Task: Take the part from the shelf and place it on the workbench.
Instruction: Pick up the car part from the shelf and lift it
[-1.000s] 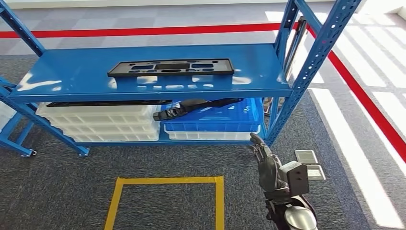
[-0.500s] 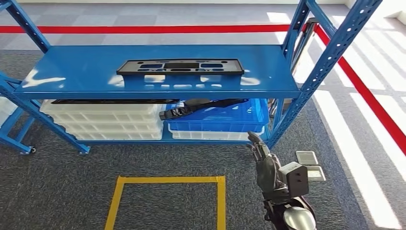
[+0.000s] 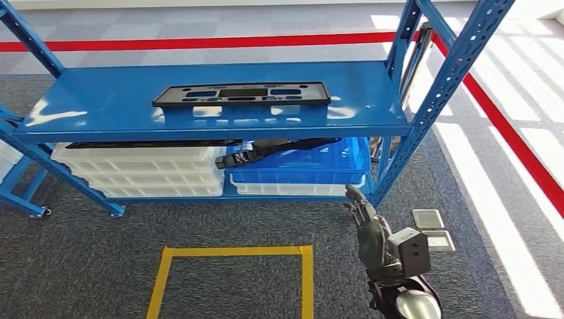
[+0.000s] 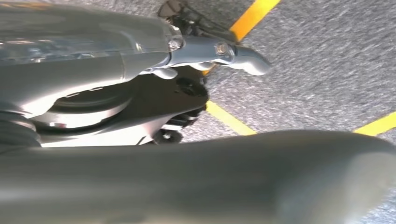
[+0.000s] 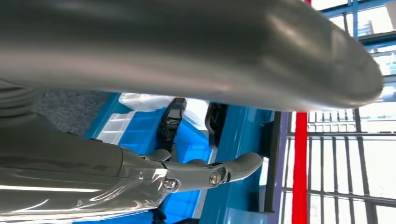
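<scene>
Since the earlier frames the whole head picture has shifted slightly sideways and back, a camera movement; the right hand point(image 3: 368, 222) remains raised low in front of the shelf with nothing in it.

Nearest, the right hand stands upright above its wrist block, fingers point(image 3: 359, 203) extended and slightly apart, pinching nothing, just short of the front right upright point(image 3: 425, 109) of the shelf. The right wrist view adds what the head view lacks: the fingers seen from behind, pointing past the blue bin toward the upper shelf board. The left hand point(image 4: 219, 51) appears in the left wrist view, over grey carpet point(image 3: 80, 259) and yellow tape lines; whether its fingers are spread or curled cannot be told.

On the carpet ahead, a yellow tape rectangle point(image 3: 306, 279) marks a bare patch, and two small floor plates point(image 3: 432, 229) lie right of the hand.

Lower level: a stack of white trays point(image 3: 140, 174) at left with a flat black piece across its top; a blue bin point(image 3: 312, 166) on a white tray at right, with a black strap-like part point(image 3: 266, 149) lying over its near-left rim.

Upper level: the part point(image 3: 241, 94), a long flat black panel with cut-outs, lies flat near the middle of the blue shelf board point(image 3: 100, 109), well apart from every edge.

Beyond, a red floor line point(image 3: 199, 43) runs behind the shelf.
</scene>
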Robot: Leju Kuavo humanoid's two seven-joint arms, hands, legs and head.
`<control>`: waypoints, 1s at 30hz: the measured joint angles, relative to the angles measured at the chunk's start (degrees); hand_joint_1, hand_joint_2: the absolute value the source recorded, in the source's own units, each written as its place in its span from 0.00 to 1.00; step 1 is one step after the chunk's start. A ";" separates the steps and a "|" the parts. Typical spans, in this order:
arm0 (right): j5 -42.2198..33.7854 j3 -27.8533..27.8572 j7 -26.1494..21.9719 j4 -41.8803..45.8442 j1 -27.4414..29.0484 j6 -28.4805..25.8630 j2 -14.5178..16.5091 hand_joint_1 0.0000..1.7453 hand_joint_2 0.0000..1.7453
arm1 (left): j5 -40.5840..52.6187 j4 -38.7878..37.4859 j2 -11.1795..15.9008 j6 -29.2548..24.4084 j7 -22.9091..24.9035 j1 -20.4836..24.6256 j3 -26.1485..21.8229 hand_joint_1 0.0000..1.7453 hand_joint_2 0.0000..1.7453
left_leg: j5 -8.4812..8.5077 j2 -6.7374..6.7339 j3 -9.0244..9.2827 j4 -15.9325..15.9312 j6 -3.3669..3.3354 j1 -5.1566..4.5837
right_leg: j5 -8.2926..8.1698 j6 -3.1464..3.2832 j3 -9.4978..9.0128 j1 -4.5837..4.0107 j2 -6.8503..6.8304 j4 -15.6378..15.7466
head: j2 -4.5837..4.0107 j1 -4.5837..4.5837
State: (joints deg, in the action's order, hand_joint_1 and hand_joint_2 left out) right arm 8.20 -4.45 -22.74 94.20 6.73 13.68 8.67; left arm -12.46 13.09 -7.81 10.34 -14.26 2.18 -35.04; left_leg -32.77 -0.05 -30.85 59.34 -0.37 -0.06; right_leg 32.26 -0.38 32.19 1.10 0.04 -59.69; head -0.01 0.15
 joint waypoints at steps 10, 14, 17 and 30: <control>-0.07 -0.46 -0.04 0.57 0.16 0.00 0.03 0.00 0.00 | 0.13 0.00 0.07 0.13 -0.14 -0.22 0.00 0.00 0.00 | 2.28 0.03 -4.30 4.42 -0.81 -0.22 | 2.01 0.64 -2.71 -0.10 -0.03 0.28 | 0.01 -0.01; -0.16 -0.78 -0.04 0.71 0.25 -0.02 0.07 0.00 0.00 | 0.33 0.00 0.18 0.12 -0.20 -0.19 0.01 0.00 0.00 | 2.49 0.03 -2.37 0.12 -2.50 -0.90 | 1.74 -0.77 -3.00 0.07 -0.17 0.25 | 0.01 -0.02; -0.30 -0.84 -0.07 0.86 0.14 -0.04 0.02 0.00 0.00 | 0.52 0.00 0.21 0.11 -0.37 -0.24 -0.01 0.00 0.00 | 2.40 0.00 -0.32 -1.93 -2.72 -0.28 | 3.48 -1.37 -1.70 -0.11 -0.15 -3.53 | 0.01 -0.01; 1.36 -0.85 2.33 1.21 0.92 -2.36 -0.40 0.00 0.00 | 0.65 0.00 0.21 0.18 -0.78 -0.15 -0.17 0.00 0.00 | -1.55 0.02 3.35 -0.78 0.03 -0.06 | -0.92 0.18 1.54 -0.01 -0.29 -0.79 | 0.01 -0.07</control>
State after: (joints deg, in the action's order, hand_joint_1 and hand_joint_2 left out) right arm 9.55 -5.29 -20.40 95.42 7.65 11.32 8.26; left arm -11.81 13.09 -7.60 10.52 -15.04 2.03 -35.21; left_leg -34.32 -0.03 -27.50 58.56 -0.34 -0.12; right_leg 31.33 -0.21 33.72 1.09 -0.25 -60.48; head 0.00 0.08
